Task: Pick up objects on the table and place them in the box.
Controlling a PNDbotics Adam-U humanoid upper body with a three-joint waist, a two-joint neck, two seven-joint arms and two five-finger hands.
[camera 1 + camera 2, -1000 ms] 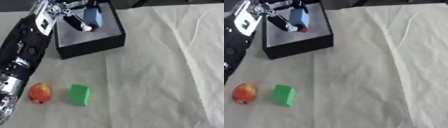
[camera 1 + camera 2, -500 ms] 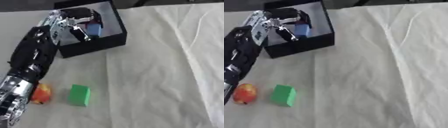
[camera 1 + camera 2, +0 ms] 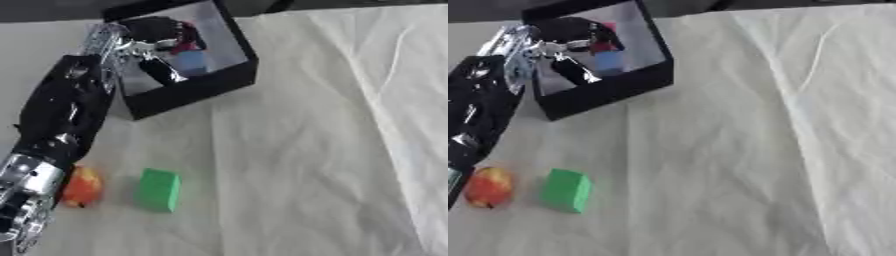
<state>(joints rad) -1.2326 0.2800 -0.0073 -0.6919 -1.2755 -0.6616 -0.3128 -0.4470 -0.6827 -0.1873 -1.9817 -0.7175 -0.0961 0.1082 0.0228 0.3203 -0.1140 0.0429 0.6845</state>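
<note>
- Left eye view: the robot's left hand (image 3: 144,42) is reaching into the black square box (image 3: 229,75) at the upper left, fingers relaxed, holding nothing.
- A blue block (image 3: 192,62) is lying inside the box.
- The drop step looks done; next comes lifting out and going for the green block (image 3: 159,189), lower left, its long side running up-down.
- A red-orange round fruit (image 3: 488,187) is sitting beside it.

Wrinkled matt cloth (image 3: 332,150), matt black box (image 3: 197,85), glossy metal-and-black left hand (image 3: 144,42)
</note>
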